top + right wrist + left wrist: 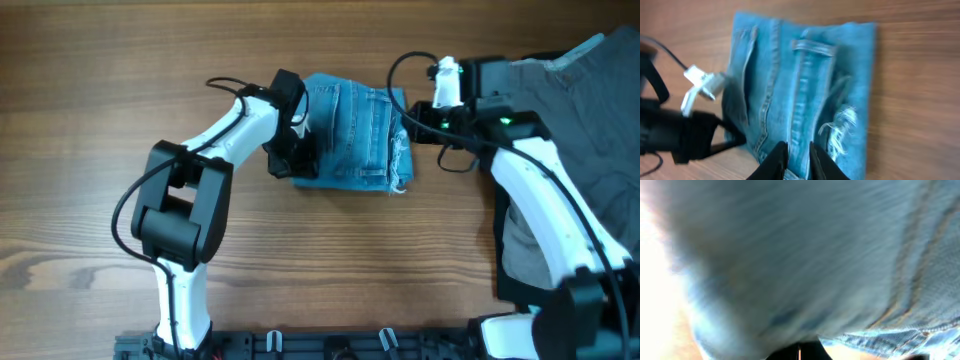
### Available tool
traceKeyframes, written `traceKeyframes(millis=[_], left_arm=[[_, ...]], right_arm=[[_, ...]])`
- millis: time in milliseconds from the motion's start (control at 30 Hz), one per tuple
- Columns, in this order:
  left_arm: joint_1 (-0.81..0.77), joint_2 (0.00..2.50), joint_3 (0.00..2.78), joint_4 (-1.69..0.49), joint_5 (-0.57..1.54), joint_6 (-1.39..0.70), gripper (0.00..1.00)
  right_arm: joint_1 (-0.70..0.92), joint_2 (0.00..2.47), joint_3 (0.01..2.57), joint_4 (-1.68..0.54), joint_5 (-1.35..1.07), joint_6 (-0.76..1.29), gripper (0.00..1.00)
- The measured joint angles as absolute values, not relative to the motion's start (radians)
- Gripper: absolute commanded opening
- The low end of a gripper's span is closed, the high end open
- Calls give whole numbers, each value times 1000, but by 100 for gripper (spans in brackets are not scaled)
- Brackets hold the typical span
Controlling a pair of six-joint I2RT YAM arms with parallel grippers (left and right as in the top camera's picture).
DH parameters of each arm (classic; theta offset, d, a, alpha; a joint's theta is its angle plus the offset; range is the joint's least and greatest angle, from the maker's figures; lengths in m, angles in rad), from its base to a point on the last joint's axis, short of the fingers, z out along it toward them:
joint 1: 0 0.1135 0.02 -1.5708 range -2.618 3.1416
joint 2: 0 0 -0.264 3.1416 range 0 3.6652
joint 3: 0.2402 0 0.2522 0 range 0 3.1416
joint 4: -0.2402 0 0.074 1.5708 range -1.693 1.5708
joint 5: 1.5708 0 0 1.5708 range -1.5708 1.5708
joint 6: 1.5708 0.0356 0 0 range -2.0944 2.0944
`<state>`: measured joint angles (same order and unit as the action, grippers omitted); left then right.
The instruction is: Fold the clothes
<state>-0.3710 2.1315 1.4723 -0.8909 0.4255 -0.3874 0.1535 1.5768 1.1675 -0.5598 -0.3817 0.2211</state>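
The light-blue jeans (pixel 355 135) lie folded into a small block at the table's middle, with a frayed rip (pixel 840 130) near the right end. My left gripper (pixel 300 148) is at the block's left edge. In the left wrist view, blurred denim (pixel 815 255) fills the frame and drapes right over the shut jaws (pixel 800 352). My right gripper (pixel 408 120) is at the block's right edge. Its fingers (pixel 797 146) stand narrow with nothing between them.
A large grey garment (pixel 590 110) is spread over the table's right side, partly under the right arm. The left arm's dark wrist (pixel 670 135) and cable reach in at the jeans' left edge. Bare wooden tabletop (pixel 100 100) surrounds the jeans.
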Motion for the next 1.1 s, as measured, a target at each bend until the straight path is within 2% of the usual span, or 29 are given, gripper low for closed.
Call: traceKeyframes(millis=[100,167,267,367,400,467,533,633,700,900,1100], left_arm=[[-282,2132,1496,-777,367,-414,4],[-173,2160,1578,-744,303,-424,10],[-48,2196,1764,-823,307,-384,30],[-4,2199,1999,-1047,413,-307,57],[-4,2193,2039,-1094,437,-273,64],[-8,2178,2082,-1217,476,-237,84],[-13,2173,2088,-1311,498,-203,93],[-14,2175,2079,-1388,509,-155,99],[-14,2177,2024,-1376,515,-143,100],[-70,2183,1672,-1070,646,-138,100],[-164,2178,1510,-846,748,-233,100]], right_arm=[[162,1671,1168,-458,-443,208,25],[185,1738,1167,-410,-463,211,27],[236,1814,1168,-342,-472,231,29],[272,1872,1167,-288,-474,262,28],[279,1887,1168,-275,-475,268,24],[284,1915,1167,-264,-476,276,15],[286,1946,1168,-293,-450,311,10],[286,2004,1183,-337,-420,371,10],[286,2012,1195,-352,-422,381,11],[286,2012,1196,-352,-422,389,12],[286,2014,1198,-356,-422,390,12]])
